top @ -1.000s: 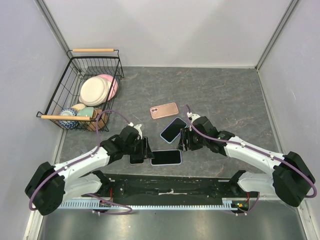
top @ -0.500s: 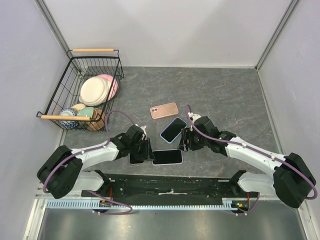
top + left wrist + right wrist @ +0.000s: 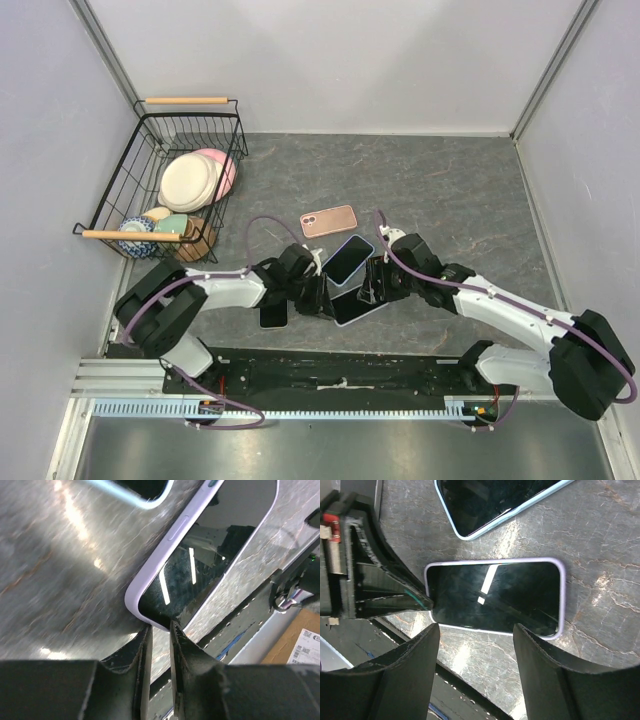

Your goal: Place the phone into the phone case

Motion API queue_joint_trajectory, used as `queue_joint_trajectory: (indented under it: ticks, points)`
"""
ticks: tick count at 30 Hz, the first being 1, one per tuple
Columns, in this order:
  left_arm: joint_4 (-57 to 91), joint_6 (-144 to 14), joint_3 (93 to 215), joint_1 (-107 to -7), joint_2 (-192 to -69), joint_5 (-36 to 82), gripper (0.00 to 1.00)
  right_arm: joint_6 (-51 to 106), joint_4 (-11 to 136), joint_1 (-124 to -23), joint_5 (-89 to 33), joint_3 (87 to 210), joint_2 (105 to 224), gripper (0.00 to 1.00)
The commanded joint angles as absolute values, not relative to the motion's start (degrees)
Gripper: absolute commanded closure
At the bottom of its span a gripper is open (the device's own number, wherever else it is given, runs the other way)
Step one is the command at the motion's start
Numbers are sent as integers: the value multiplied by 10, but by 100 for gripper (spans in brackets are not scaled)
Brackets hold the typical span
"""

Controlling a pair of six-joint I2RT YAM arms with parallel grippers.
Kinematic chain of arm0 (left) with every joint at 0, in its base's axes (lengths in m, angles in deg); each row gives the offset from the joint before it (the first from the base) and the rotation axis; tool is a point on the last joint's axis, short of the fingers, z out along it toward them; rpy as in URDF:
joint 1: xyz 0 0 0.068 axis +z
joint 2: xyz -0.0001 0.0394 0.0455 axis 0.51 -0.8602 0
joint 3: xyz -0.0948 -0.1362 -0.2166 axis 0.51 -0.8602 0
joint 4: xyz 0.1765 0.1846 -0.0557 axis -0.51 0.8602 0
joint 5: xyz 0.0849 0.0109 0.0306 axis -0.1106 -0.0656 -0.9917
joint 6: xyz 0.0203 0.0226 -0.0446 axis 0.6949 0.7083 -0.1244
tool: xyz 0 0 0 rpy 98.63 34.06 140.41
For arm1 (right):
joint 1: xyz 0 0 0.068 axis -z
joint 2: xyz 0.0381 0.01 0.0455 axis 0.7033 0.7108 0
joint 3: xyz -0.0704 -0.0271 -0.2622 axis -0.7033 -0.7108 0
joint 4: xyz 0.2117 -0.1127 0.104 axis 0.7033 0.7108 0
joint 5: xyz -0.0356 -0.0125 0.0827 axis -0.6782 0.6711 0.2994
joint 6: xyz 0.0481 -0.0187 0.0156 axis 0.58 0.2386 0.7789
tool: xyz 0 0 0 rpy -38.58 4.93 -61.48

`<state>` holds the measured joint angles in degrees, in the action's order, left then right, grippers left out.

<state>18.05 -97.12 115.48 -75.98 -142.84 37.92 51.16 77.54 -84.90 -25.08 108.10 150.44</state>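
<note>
Right wrist view shows the phone [image 3: 495, 597] lying screen up on the desk [image 3: 600, 540], across the middle of the frame. Its dark glass is framed all round by a lavender case [image 3: 562, 600]. In the top external view this phone sits at lower centre, turned at a slant, between the two arms' ends.

Right gripper [image 3: 476, 627]: jaws stand wide apart above the phone's long lower edge, one finger toward each end of it. They have hold of nothing.

Left gripper [image 3: 160, 629]: jaws are drawn close, with only a narrow slit between them. The phone's rounded corner lies right at their tips. From the right wrist view, one tip meets the phone's short edge at frame left. Whether the corner is actually pinched cannot be told.

Surroundings: a blue-cased phone [image 3: 347, 258] lies just above the task phone, close to it. A rose-gold phone [image 3: 328, 221] lies back up, further up the frame. A dark phone [image 3: 273, 314] lies to the lower left, by the left arm. A wire basket [image 3: 115, 172] holding plates [image 3: 190, 182] stands at upper left.
</note>
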Motion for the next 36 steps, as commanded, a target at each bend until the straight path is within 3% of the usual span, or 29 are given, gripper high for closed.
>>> queue_joint_trajectory:
  ticks: [1, 19, 24, 36]
  points:
    - [92, -997, 1219, -772, -1480, 405, 75, 506, 777, -844, -265, 1077, 1469, 32]
    - [79, -994, 1453, -786, -1688, 478, 73, 499, 850, -840, -322, 1075, 1356, 33]
    - [134, -950, 1451, -784, -1652, 428, 70, 497, 855, -839, -321, 1077, 1358, 33]
    - [340, -853, 1376, -758, -1471, 185, 45, 496, 844, -839, -316, 1083, 1371, 32]
